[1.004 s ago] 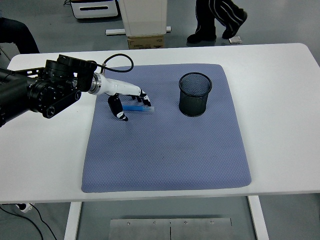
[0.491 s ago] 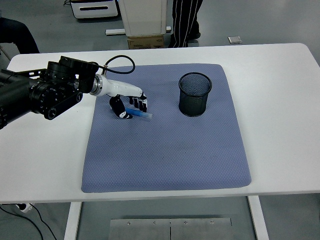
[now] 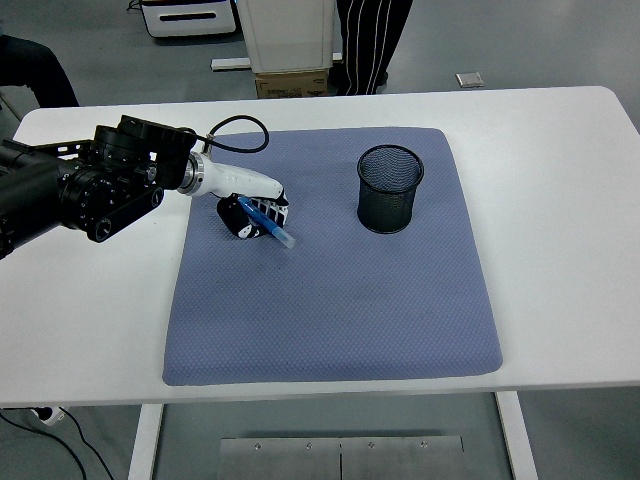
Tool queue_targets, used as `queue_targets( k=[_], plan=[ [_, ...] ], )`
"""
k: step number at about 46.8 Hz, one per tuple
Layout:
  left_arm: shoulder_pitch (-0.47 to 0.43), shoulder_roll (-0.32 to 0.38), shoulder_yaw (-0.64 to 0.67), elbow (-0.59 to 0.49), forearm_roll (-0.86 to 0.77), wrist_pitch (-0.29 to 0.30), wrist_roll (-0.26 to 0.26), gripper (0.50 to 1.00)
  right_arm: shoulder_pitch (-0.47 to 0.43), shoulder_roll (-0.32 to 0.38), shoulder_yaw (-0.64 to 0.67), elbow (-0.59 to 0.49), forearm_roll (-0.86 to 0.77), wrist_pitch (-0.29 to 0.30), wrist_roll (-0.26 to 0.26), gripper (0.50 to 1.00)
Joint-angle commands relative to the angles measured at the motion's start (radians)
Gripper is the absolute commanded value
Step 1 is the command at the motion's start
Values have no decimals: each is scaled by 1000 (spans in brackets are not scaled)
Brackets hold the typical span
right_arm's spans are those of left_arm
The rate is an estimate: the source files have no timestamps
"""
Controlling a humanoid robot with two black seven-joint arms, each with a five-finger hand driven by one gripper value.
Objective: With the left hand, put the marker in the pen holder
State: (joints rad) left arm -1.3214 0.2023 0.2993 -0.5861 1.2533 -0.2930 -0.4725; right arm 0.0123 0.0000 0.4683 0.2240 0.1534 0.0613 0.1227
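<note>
The robot's left hand (image 3: pixel 252 214) is over the left part of the blue-grey fabric mat (image 3: pixel 330 300), fingers curled around a blue marker with a pale tip (image 3: pixel 270 226) — its tip slants down to the right, just above the cloth. The black wire-mesh pen holder (image 3: pixel 390 189) stands upright well to the right on the mat, on the white table (image 3: pixel 560 200). A person's dark striped trouser legs (image 3: pixel 365 45) show beyond the far edge.

A single head camera looks forward and down from high on the robot's side, taking in most of the white table (image 3: pixel 560 150), near edge at bottom, and floor beyond; the far background is cropped, perhaps a workshop.
</note>
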Motion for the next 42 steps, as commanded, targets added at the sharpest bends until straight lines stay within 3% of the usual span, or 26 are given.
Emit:
queue_targets(
  k=[1, 7, 42],
  plan=[
    [-1, 0, 0, 0, -2, 0, 0, 525, 0, 0, 1, 0, 0, 0, 0, 1000],
    [1, 0, 0, 0, -8, 0, -2, 599, 0, 0, 0, 0, 0, 0, 0, 1000],
    [-1, 0, 0, 0, -12, -3, -3, 619, 0, 0, 0, 0, 0, 0, 0, 1000]
  ],
)
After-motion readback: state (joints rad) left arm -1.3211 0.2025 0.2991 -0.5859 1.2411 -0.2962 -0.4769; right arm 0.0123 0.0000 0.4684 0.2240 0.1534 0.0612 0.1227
